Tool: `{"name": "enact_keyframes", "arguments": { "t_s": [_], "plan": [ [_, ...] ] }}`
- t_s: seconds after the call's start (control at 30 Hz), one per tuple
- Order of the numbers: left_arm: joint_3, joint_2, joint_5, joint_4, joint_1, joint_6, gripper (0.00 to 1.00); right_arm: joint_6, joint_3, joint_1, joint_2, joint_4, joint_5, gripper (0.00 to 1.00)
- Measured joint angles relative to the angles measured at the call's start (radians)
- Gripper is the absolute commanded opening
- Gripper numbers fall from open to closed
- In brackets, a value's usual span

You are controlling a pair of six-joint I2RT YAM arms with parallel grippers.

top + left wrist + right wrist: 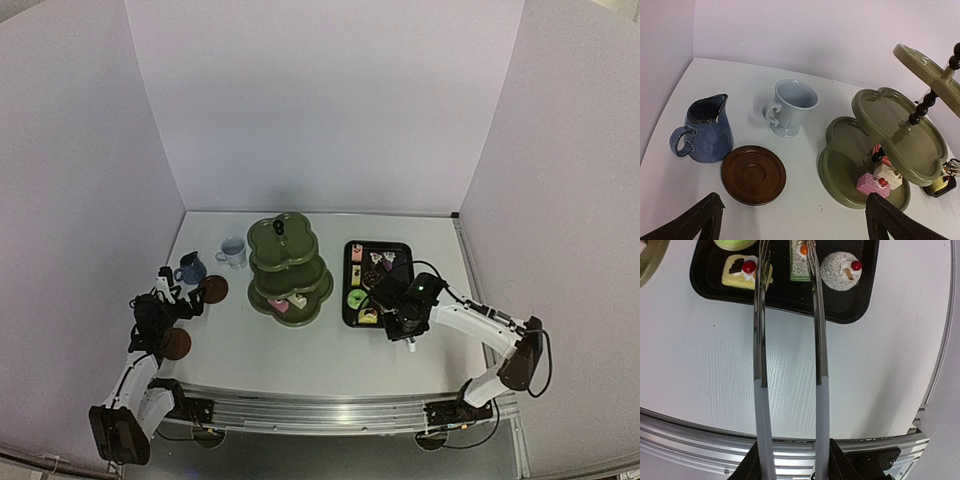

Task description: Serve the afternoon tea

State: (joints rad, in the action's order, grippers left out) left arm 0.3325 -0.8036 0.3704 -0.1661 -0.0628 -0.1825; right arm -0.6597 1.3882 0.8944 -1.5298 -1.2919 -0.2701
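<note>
As right gripper (792,462) grips tongs (759,340) over tray (790,296), cakes (839,272) beneath, stand (288,266) beside.

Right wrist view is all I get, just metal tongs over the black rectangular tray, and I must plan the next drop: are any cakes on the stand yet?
Observer: Yes. The dark green three-tier scalloped stand holds a pink cherry-topped cake and a white cake on its bottom tier.
Operator: Are the jug and mug on saucers?
Observer: No. The dark blue jug and the pale blue mug stand on the bare table; one round brown saucer lies empty in front of them.
Operator: The other saucer?
Observer: The second brown saucer lies close beside the left arm, nearer the table's front edge.
</note>
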Motion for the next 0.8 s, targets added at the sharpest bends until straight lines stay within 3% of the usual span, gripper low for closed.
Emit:
{"name": "enact_keyframes", "arguments": {
  "t_s": [0.7,0.77,0.8],
  "plan": [
    [0.000,0.000,0.000,0.000,0.000,0.000,1.00,0.009,-0.074,-0.054,-0.018,0.042,0.024,0.36],
    [0.000,0.000,0.000,0.000,0.000,0.000,1.00,0.013,-0.078,-0.054,-0.022,0.048,0.027,0.34],
    [0.000,0.000,0.000,0.000,0.000,0.000,1.00,0.015,-0.080,-0.055,-0.024,0.051,0.029,0.27]
  ]
}}
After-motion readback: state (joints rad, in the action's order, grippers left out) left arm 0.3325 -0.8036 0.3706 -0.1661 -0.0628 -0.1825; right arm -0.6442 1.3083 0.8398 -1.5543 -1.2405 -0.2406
